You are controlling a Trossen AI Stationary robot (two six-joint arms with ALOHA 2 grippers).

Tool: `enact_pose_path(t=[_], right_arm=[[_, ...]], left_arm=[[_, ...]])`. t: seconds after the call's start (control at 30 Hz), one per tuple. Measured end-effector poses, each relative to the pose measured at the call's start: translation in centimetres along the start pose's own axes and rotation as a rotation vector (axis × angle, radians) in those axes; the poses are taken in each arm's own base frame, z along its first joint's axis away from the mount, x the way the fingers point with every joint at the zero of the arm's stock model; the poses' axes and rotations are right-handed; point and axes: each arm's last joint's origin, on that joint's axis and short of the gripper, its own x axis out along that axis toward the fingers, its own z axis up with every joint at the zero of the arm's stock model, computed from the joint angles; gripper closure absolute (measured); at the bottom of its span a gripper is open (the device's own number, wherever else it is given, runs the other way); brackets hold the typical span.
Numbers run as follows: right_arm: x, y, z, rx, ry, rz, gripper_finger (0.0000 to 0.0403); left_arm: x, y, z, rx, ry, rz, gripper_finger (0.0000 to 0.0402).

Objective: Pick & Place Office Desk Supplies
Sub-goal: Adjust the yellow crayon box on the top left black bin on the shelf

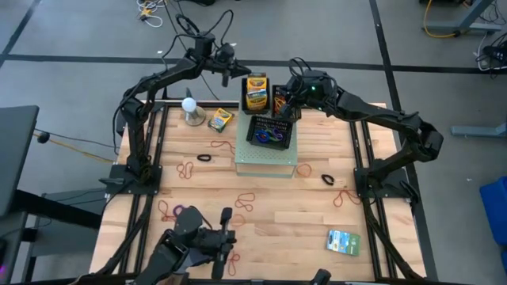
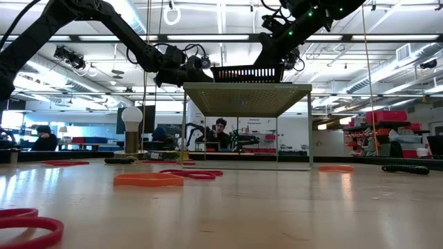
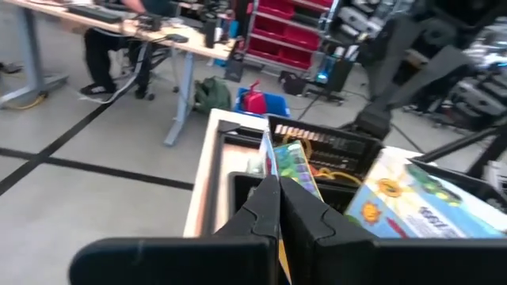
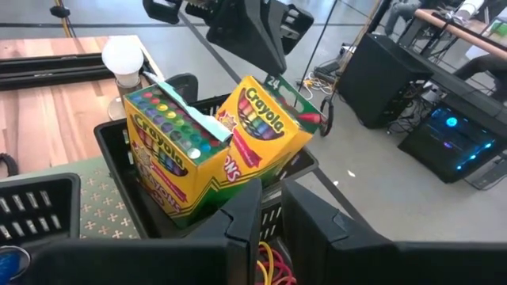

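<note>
Two yellow-green crayon boxes (image 1: 255, 91) (image 1: 281, 101) stand in a black basket (image 4: 119, 150) at the table's far middle; one crayon box (image 4: 261, 123) leans, the other crayon box (image 4: 166, 150) has its flap open. My left gripper (image 1: 240, 75) reaches in from the far left, shut at a box's top. My right gripper (image 1: 289, 99) comes from the right, shut on the basket. A third crayon box (image 1: 219, 119), a green-blue packet (image 1: 343, 241) and coloured rubber bands (image 1: 245, 202) lie on the table. My left gripper pinches a thin edge at the top of a crayon box (image 3: 295, 176) between its two fingers, coming in almost level from the far left. A yellow strip of card shows between the fingers. The box stands in the basket. My right gripper pinches the black basket's rim (image 4: 305, 162) on the side toward the table's right, one finger on either side of the wall, slanting down from the right. The basket rests on a raised green platform.
A second black basket (image 1: 271, 131) with rubber bands sits on a raised green platform (image 1: 265, 162) in the table's middle. A white ball on a round base (image 1: 190, 107) stands at the far left. A third dark robot arm (image 1: 202, 237) is at the near edge.
</note>
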Motion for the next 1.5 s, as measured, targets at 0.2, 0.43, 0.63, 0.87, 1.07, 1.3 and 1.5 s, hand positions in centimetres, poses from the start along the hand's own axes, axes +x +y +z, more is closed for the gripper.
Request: enact_pose_path(t=[0.2,0.43,0.63,0.87,1.07,1.3,1.5], right_arm=[[0.0,0.0,0.0,-0.005,0.0,0.0,0.0342],[0.0,0.0,0.0,-0.015,0.0,0.0,0.0342],[0.0,0.0,0.0,-0.016,0.0,0.0,0.0342],[0.0,0.0,0.0,-0.016,0.0,0.0,0.0342],[0.0,0.0,0.0,-0.015,0.0,0.0,0.0342],[0.0,0.0,0.0,-0.015,0.0,0.0,0.0342],[0.0,0.0,0.0,-0.015,0.0,0.0,0.0342]], left_arm=[[0.0,-0.3,0.1,0.015,-0.01,-0.101,0.0396],[-0.1,-0.7,0.1,0.015,-0.02,-0.241,0.0394],[-0.1,-0.8,0.0,0.008,-0.02,-0.268,0.0393],[0.2,-1.1,-0.1,-0.021,-0.007,-0.279,0.0391],[0.4,-1.2,-0.1,-0.028,-0.004,-0.284,0.0362],[0.4,-1.2,-0.1,-0.032,-0.004,-0.283,0.0322],[0.4,-1.2,-0.1,-0.036,-0.004,-0.289,0.0316]])
